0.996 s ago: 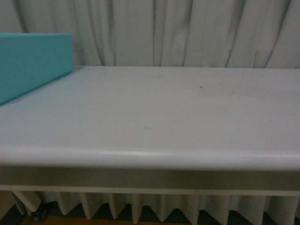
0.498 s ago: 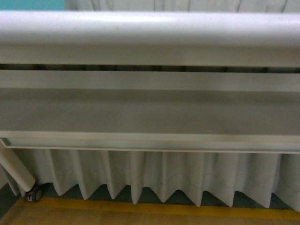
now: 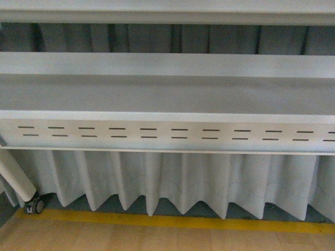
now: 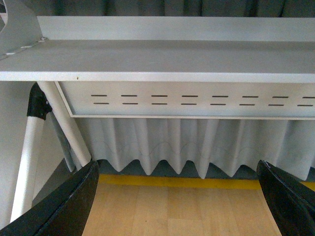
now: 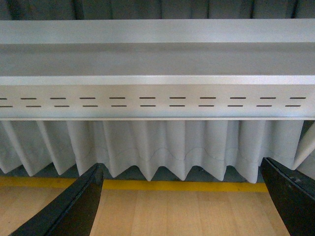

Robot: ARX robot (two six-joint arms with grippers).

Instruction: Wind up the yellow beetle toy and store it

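Note:
The yellow beetle toy is out of view in every frame. My left gripper (image 4: pixel 179 206) is open and empty; its black fingers (image 4: pixel 64 206) stand wide apart over the wooden floor, below the table's edge. My right gripper (image 5: pixel 182 206) is also open and empty, with its black fingers (image 5: pixel 74 209) wide apart over the floor. Neither arm shows in the front view.
A white table's underside with a slotted metal apron (image 3: pixel 167 135) fills the front view, also seen in the left wrist view (image 4: pixel 197 100) and right wrist view (image 5: pixel 157 102). White pleated curtain (image 3: pixel 167 183), yellow floor stripe (image 3: pixel 172 222), wooden floor. A table leg with caster (image 3: pixel 32 205) stands at left.
The front view has dropped from the tabletop, with a teal box at the left, down past the table's front edge to its underside, curtain and floor.

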